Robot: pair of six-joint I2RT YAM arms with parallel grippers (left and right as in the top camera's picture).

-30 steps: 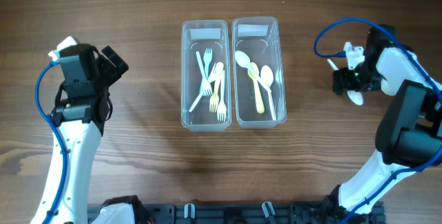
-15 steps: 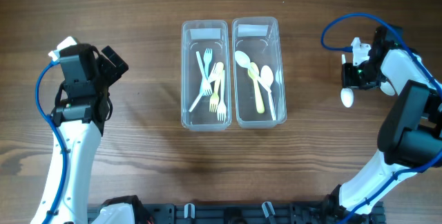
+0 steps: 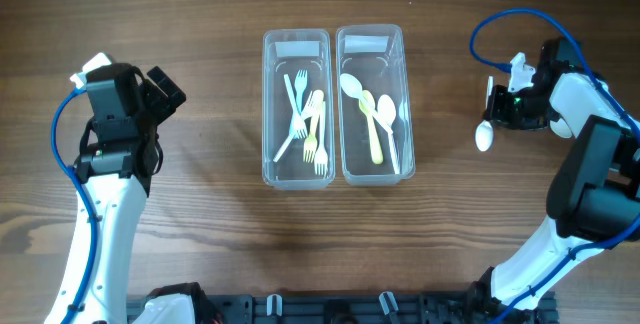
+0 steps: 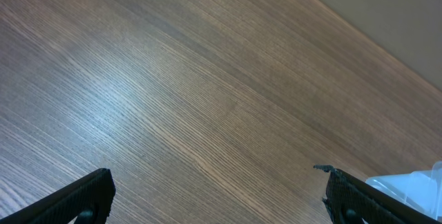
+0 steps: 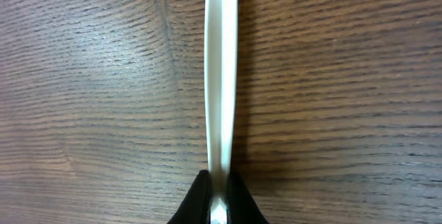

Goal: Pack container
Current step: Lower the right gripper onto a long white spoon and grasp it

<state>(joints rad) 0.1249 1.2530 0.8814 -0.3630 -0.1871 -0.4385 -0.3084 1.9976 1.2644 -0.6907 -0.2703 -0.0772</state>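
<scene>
The slim white plastic spoon (image 5: 221, 79) sits out on the right, well apart from the bins. The right gripper (image 5: 219, 198) pinches it near the bowl end of its handle, jaws closed down narrow on that thin strip. From overhead its oval bowl end points toward the near edge of the brown wood-grain table (image 3: 200, 254); whether it is clear of the surface, I cannot tell.

I judge it feather-light and fairly stiff, though thin enough to flex. Smooth and glossy too, so it could swivel in an end pinch; the flat of the handle is the sensible hold.

Its likely home is the right-hand clear plastic bin (image 3: 402, 54), a rounded-corner rectangle with thin see-through walls that already holds white and yellow-green spoons (image 3: 375, 114). Touching it on the left is the twin clear bin (image 3: 266, 64), holding pale plastic forks (image 3: 308, 124).

The left gripper (image 4: 215, 182) hangs over bare grain — jaws spread wide, holding nothing.
</scene>
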